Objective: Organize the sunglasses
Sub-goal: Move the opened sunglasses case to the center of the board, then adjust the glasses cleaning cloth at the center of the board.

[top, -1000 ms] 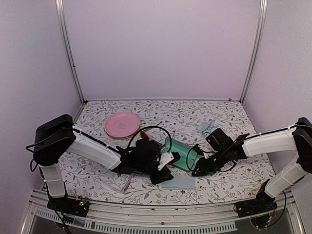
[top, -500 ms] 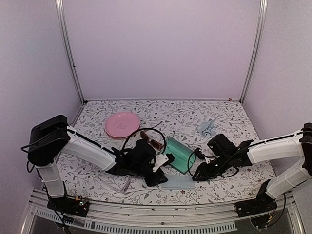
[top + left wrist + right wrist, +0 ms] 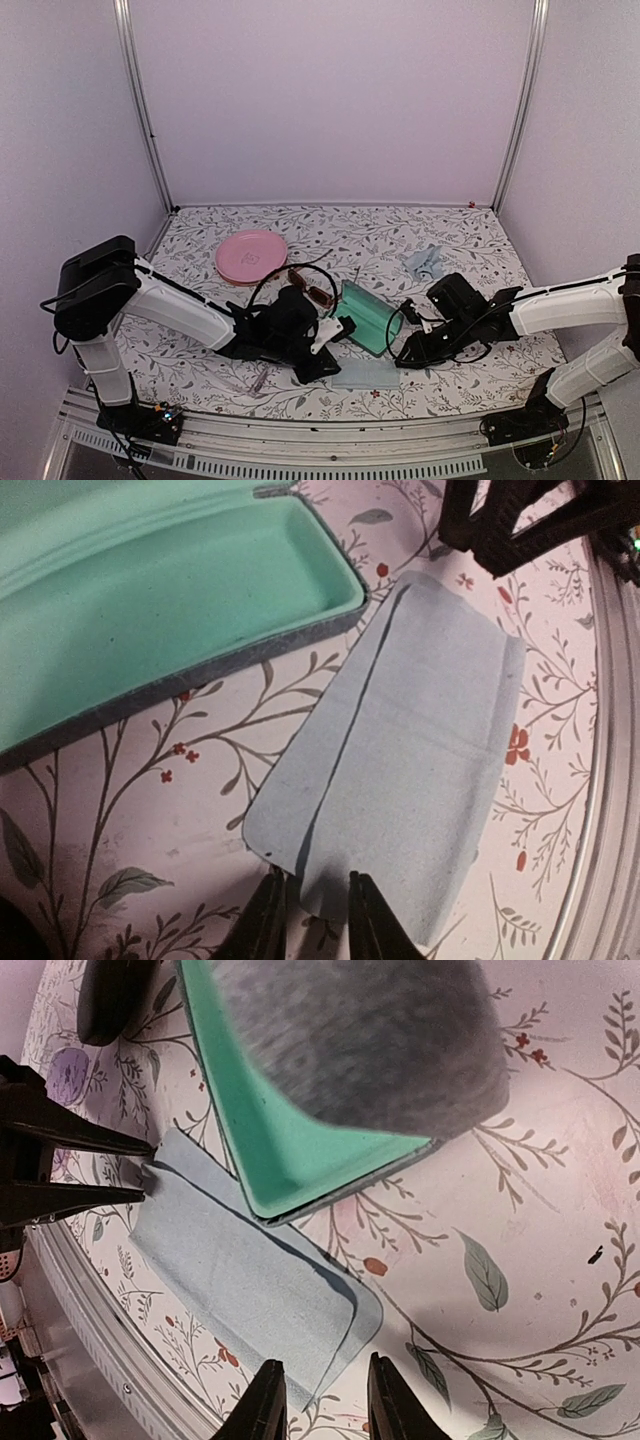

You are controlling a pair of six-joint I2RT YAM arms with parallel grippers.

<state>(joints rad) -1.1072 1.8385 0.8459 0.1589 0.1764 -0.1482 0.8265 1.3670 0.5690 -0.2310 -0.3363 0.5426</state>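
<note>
The reddish-brown sunglasses [image 3: 313, 290] lie on the table just behind my left arm and left of the open case [image 3: 370, 315]. The case's green lining [image 3: 150, 600] holds nothing. A pale blue cloth [image 3: 420, 750] lies flat in front of the case. My left gripper [image 3: 315, 920] stands at the cloth's left end, with the raised cloth edge between its slightly parted fingers. My right gripper [image 3: 325, 1405] is open at the opposite end, and a corner of the cloth [image 3: 250, 1280] lies between its fingers. The case's grey lid [image 3: 370, 1030] fills the top of the right wrist view.
A pink plate [image 3: 252, 255] sits at the back left. A second crumpled blue cloth [image 3: 425, 262] lies behind the right arm. A thin pale object [image 3: 259, 379] lies near the front edge, close to the metal rail [image 3: 320, 455]. A black cable loops over the left gripper.
My left gripper has drawn back from the case towards the cloth, uncovering the sunglasses. My right gripper has barely moved.
</note>
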